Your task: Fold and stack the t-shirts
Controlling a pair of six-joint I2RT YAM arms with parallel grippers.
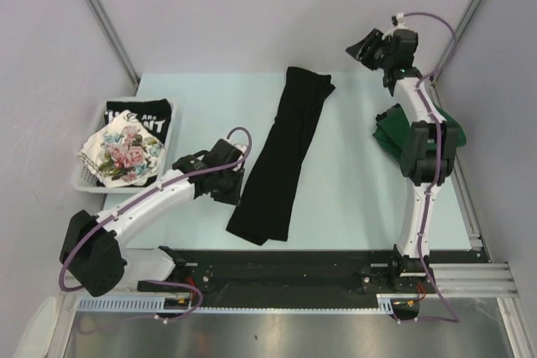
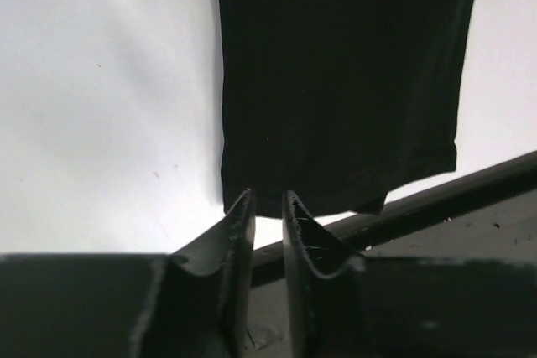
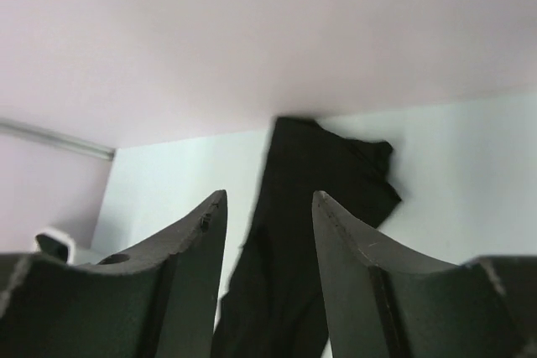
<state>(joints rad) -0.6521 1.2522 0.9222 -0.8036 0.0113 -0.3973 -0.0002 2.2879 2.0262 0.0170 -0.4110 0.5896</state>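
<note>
The large black t-shirt is seen laid out mid-tabletop, folded into a long narrow strip that runs slantwise from the far side down toward the black rail at the near edge. Its near end is caught in the left wrist view, flat and dark. The left tool is held low just beside that end, at its left. The jaws are parted by only a narrow gap and nothing is gripped between them. The right tool is raised over the far right corner, well apart from the strip. It is released, with its jaws spread and nothing held. The dark green t-shirt is found at the right side of the tabletop, bunched and partly hidden by the right arm. At the left, the white basket is loaded with the black lettered t-shirt, and the floral t-shirt is draped over its near part.
</note>
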